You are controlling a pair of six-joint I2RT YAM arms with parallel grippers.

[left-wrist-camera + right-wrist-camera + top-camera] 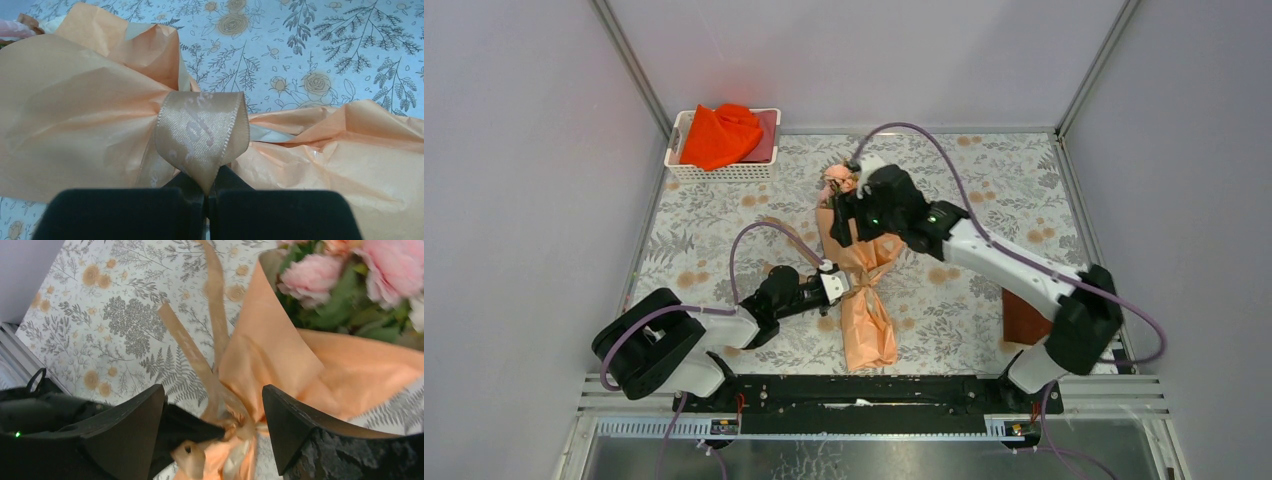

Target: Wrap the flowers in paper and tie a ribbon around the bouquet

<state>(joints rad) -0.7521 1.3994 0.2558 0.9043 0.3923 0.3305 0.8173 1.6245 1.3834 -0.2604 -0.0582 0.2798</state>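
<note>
The bouquet (864, 300) lies on the mat as a cone of peach paper (75, 115), with pink flowers (310, 275) at its far end. A tan ribbon (202, 130) is wound round the cone's narrow waist. My left gripper (207, 195) is shut on a loop of that ribbon, at the cone's left side (836, 285). Two ribbon tails (197, 357) trail away over the mat. My right gripper (213, 390) stands open above the knot (240, 427), holding nothing; in the top view it hangs over the bouquet's upper part (844, 215).
A white basket (686, 172) with a bright orange-red cloth (721, 135) stands at the back left. A flat brown piece (1024, 318) lies by the right arm's base. Grey walls close in the leaf-patterned mat (984, 190).
</note>
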